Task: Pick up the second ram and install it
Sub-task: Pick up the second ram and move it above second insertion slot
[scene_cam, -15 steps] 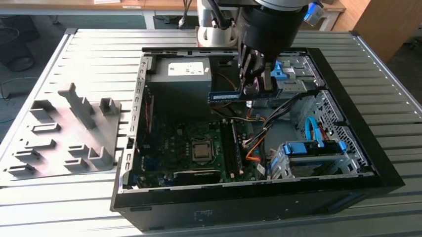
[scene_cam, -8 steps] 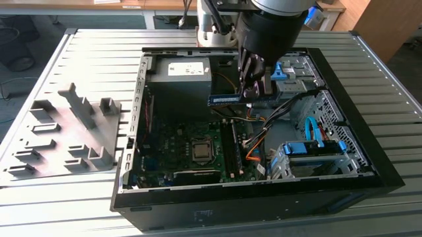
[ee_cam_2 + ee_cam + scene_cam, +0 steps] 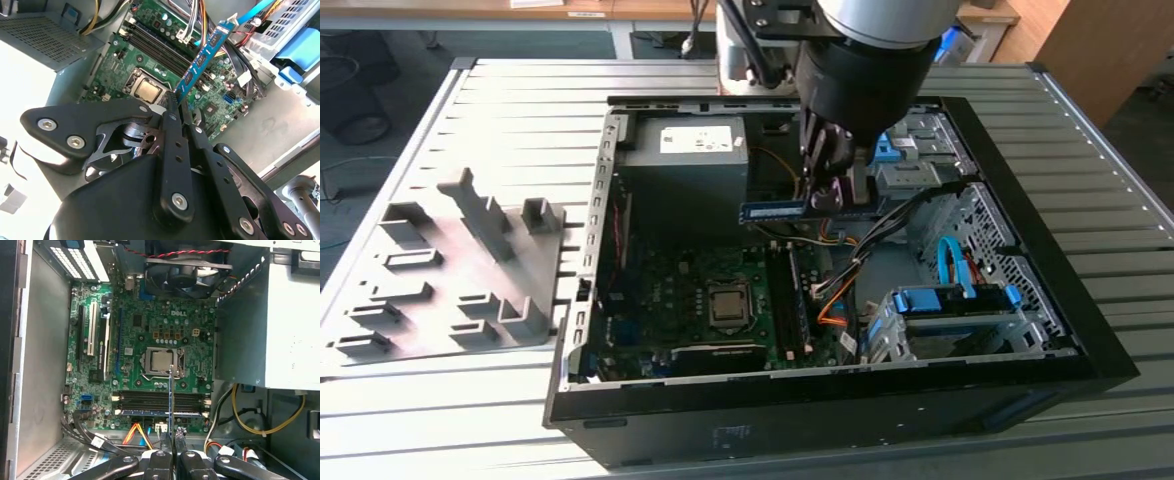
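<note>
The second ram is a narrow blue-green strip with dark chips, held level in the air above the open computer case. My gripper is shut on it near its middle. In the second wrist view the ram sticks out from the closed gripper over the green motherboard. In the first wrist view the ram shows edge-on, rising from the gripper and crossing above the long black memory slots. A blue strip lies in one of the slots.
A grey power supply fills the case's far corner. Blue drive brackets and orange and black cables crowd the exterior view's right side. The CPU socket sits beside the slots. A grey fixture tray lies left of the case.
</note>
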`<state>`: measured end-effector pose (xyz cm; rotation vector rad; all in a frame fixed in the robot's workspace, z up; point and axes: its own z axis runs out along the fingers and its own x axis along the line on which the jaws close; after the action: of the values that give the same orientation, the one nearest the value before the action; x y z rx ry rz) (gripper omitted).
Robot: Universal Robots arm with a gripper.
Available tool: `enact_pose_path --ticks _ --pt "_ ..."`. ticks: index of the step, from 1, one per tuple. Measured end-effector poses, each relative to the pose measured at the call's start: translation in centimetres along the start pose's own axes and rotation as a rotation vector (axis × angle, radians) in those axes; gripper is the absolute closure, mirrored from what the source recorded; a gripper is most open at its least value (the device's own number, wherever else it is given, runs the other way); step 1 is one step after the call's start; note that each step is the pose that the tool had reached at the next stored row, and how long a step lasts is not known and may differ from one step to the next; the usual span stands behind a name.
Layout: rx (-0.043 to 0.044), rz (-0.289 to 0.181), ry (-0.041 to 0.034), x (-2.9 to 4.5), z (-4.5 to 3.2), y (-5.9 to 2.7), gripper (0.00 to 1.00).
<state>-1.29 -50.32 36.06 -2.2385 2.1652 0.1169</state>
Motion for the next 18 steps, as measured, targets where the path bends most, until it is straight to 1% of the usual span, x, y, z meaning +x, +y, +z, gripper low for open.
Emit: enact_pose_path --ticks 4,13,18 --pt "0.0000 0.000 -0.0001 0.23 0.69 0.02 0.86" --pt "0.0000 0.000 -0.0002 0.37 2.31 0.04 0.86" --pt "0.0000 0.000 -0.0001 0.41 2.84 0.02 0.86"
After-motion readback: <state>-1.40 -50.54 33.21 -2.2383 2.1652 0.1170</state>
